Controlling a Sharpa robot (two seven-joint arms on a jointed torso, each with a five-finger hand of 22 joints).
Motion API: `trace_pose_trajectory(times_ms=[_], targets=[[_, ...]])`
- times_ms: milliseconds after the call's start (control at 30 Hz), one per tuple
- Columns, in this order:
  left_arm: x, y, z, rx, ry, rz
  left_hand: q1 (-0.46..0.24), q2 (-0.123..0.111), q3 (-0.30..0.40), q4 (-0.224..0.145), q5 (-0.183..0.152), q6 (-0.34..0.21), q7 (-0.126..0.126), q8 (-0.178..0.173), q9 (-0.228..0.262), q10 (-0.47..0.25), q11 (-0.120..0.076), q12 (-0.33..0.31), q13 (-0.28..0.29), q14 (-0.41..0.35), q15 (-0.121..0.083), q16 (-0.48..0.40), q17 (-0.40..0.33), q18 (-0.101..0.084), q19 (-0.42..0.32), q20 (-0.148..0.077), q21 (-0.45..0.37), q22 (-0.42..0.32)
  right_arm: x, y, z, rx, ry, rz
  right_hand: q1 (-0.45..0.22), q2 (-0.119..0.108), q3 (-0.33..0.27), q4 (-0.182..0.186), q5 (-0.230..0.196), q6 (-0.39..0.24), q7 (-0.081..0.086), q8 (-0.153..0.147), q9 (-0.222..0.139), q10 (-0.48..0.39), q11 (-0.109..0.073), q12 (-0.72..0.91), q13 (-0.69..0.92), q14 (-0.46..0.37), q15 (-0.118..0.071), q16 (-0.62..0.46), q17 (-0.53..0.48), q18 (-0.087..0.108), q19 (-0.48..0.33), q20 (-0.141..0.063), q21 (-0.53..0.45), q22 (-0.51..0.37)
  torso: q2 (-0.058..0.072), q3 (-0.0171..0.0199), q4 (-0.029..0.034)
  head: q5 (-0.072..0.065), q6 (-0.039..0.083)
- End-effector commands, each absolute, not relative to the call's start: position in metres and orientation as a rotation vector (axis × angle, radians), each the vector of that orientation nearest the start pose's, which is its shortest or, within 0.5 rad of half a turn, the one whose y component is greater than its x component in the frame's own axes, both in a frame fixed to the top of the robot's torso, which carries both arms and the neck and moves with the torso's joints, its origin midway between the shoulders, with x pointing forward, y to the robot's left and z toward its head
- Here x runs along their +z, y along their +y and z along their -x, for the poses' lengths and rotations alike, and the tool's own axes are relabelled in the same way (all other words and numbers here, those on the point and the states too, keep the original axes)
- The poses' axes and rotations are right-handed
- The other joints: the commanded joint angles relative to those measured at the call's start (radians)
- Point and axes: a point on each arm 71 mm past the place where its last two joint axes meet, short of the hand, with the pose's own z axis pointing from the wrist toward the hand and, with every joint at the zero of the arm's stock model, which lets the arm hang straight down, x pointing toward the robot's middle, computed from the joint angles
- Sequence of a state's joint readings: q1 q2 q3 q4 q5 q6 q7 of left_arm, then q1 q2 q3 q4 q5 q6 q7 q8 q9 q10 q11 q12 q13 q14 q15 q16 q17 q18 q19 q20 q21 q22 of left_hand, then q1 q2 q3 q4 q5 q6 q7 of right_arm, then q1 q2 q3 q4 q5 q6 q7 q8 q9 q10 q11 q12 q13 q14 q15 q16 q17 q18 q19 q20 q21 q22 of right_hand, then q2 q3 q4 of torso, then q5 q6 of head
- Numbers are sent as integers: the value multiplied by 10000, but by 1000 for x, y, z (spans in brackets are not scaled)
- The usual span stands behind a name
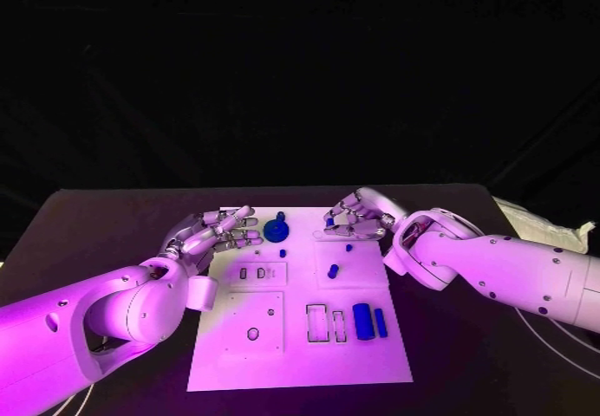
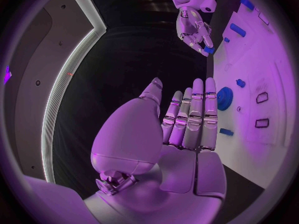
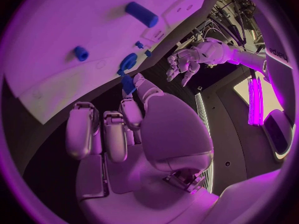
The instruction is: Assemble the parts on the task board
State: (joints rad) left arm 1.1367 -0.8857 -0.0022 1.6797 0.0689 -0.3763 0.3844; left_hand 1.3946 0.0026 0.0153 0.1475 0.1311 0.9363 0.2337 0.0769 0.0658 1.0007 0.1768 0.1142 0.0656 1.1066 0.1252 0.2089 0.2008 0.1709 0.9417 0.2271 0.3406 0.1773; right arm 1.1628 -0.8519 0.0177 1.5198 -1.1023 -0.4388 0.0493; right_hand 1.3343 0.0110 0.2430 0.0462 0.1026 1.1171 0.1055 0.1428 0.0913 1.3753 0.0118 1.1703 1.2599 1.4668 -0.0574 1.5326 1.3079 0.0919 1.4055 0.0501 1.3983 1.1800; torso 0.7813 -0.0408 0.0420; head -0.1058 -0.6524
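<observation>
your left hand [image 1: 210, 236] hovers with fingers spread beside the round blue part [image 1: 277, 230] on the task board [image 1: 300, 368]; your right hand [image 1: 354, 220] pinches a small blue part [image 3: 127, 84].

Head camera looking down on the task board [image 1: 300, 364], wrist fisheyes close behind each hand, all sharing the board

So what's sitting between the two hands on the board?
In the head view, a round blue disc part on the white task board lies between left hand and right hand.
</observation>
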Motion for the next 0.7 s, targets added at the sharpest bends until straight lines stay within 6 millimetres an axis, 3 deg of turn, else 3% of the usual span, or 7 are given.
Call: trace_pose_trajectory(times_ms=[33,133,367,700], targets=[[-184,189,-456,-16203,14310,12522,-9,137,5,-62,-8,0,15,-32,-1,13,23,-37,-5,-36,-12,-41,22,87,-33,23,51,13,-174,-191,-486,8820,16032,-2191,-144,15,6,100,1,258,-227,102,272,8,-93,-73,-407,852,-75,-53,1737,-147,-21,-80,-3,-28,-63,-44,47,110,-55],[-185,191,-458,-16122,14252,12545,-9,137,5,-62,-8,0,15,-32,-1,13,23,-37,-5,-36,-12,-41,22,87,-33,23,51,13,-179,-166,-479,9191,16289,-1758,-155,23,7,107,4,254,-226,100,273,-7,-92,-109,-434,844,-74,-71,1701,-146,-24,-80,-8,-36,-111,-78,102,216,-103],[-187,199,-462,-15907,14093,12547,-8,139,5,-65,-8,-1,16,-34,-1,11,24,-38,-6,-37,-11,-43,23,87,-34,23,51,14,-192,-124,-469,9520,16625,-897,-122,5,39,41,148,223,-232,86,289,-53,-98,-242,-515,837,-78,-91,1675,-144,-27,-80,-18,-45,-159,-114,139,494,-229],[-188,206,-466,-15719,13971,12563,-5,145,5,-76,-9,-9,17,-41,-4,2,26,-46,-8,-44,-9,-52,27,85,-38,24,50,14,-210,-96,-463,9231,16817,-328,-93,-29,61,-22,256,214,-229,82,302,-67,-99,-305,-546,834,-80,-102,1660,-142,-31,-81,-28,-58,-185,-158,171,570,-310]])
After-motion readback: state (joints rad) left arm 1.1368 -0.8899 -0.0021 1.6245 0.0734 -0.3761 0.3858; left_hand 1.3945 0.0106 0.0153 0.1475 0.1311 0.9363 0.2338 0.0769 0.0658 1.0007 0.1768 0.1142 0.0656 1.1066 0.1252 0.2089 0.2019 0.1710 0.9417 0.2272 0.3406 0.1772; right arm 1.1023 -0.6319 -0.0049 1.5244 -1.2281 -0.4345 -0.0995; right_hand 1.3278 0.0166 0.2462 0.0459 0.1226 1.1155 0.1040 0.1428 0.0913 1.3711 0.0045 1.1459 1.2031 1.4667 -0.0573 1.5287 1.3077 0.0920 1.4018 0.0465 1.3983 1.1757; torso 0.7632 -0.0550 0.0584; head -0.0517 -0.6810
